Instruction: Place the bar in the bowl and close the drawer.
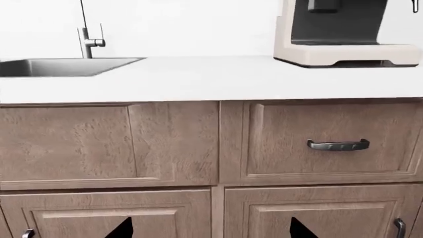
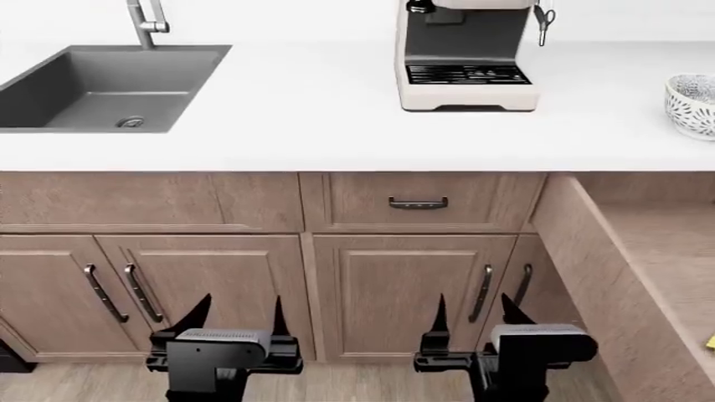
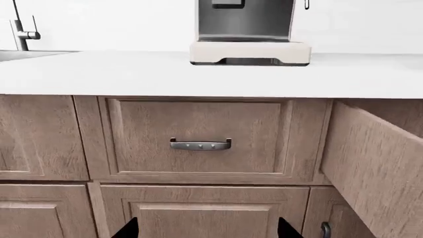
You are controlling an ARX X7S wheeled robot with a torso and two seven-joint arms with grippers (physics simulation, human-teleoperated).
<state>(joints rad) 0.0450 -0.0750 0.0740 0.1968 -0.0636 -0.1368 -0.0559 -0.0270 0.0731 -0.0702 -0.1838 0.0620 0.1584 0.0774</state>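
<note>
- Currently the head view shows one white countertop (image 2: 335,134) carrying one grey sink (image 2: 100,88) with one faucet (image 2: 146,21), one coffee machine (image 2: 467,59), and one bowl (image 2: 692,105).
- Bowl: speckled, pale rim, at the counter's far right edge, cut off by the frame; well apart from the coffee machine.
- Drawer (image 2: 637,268): one, pulled out at the right below the counter; its wooden side wall and inner floor show.
- Bar (image 2: 711,341): one, only a yellow sliver visible at the right frame edge inside the drawer; shape cannot be judged.
- Small drawer (image 2: 419,201): one, pushed in under the coffee machine, with one dark handle (image 2: 418,203).
- Cabinet doors below: four vertical handles counted in the head view.
- Left gripper (image 2: 237,322): low in front of the cabinet doors, fingers spread apart, nothing between them.
- Right gripper (image 2: 475,318): same height, fingers spread apart, holding nothing; the side wall of the pulled-out drawer stands just to its right.
- Wrist views: two dark fingertips each, one of the left (image 1: 122,229), one of the right (image 3: 129,229), with bare cabinet front between them.
</note>
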